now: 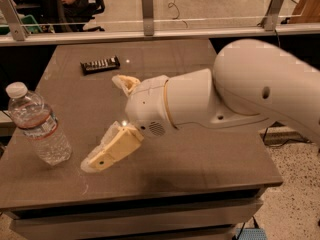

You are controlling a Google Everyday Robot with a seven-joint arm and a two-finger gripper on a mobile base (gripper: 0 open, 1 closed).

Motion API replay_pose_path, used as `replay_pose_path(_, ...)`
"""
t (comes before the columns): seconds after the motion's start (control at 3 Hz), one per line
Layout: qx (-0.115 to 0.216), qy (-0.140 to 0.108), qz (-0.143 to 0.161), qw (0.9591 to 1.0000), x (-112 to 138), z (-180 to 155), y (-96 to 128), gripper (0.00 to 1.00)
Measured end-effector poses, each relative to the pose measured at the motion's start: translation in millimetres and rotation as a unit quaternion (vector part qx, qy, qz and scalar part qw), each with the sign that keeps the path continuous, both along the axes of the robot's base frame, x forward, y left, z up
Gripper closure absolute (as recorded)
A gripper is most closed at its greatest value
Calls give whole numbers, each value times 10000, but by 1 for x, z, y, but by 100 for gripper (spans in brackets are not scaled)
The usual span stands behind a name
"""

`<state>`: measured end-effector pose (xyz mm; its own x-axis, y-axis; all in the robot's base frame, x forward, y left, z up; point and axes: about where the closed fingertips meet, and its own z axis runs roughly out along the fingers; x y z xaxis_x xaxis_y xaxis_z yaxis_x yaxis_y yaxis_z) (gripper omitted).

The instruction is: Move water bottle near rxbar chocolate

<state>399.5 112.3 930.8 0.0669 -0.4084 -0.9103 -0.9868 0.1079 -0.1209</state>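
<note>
Now, gripper (102, 122) spread wide and empty, just beside the upright water bottle (36, 125).

A grey-brown table (200, 174) stands on a speckled floor (295, 204), with a glass barrier (210, 4) on metal posts (147, 11) behind; the gripper (102, 123) hangs over the table's left half, jaws wide apart

We see a dark grey table (210, 169) filling the frame. The water bottle (36, 126) stands upright at its left edge. The rxbar chocolate (100, 64) lies flat at upper left, well apart. The gripper (102, 123) is low over the centre-left, fingers spread.
</note>
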Motion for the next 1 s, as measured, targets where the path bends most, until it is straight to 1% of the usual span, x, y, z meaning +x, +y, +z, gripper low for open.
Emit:
replay_pose_path(0.33,524,-119,-16,9986,19,-13,33,0)
replay_pose_path(0.67,970,-88,76,9952,30,-23,70,0)
replay_pose_path(1.0,1312,50,216,9911,27,-31,103,0)
